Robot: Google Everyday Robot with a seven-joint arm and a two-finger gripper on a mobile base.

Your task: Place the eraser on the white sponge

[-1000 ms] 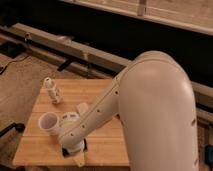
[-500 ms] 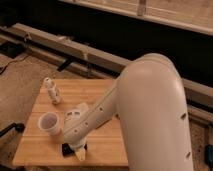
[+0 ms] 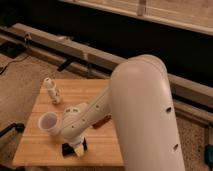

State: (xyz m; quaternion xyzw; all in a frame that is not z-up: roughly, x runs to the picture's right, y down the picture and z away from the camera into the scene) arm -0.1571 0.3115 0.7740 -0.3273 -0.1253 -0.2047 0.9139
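Note:
My gripper [image 3: 75, 148] hangs from the white arm and sits low over the wooden table [image 3: 35, 145], near its front edge and just right of the cup. One of its cream fingers [image 3: 79, 152] shows below the wrist. Dark shapes lie on either side of the finger beneath the wrist. I cannot tell whether they are the black eraser or parts of the gripper, so the eraser is not clearly in view.
A translucent white cup [image 3: 48, 123] stands just left of the gripper. A white knobbly bottle-like figure [image 3: 52, 90] stands at the table's back left. A brown oblong thing [image 3: 102, 121] lies partly hidden behind the forearm. The table's front edge is close below the gripper.
The arm has swung a little away from the table's front edge and lowered. The gripper's cream finger still shows. The cup and the figure have not moved.

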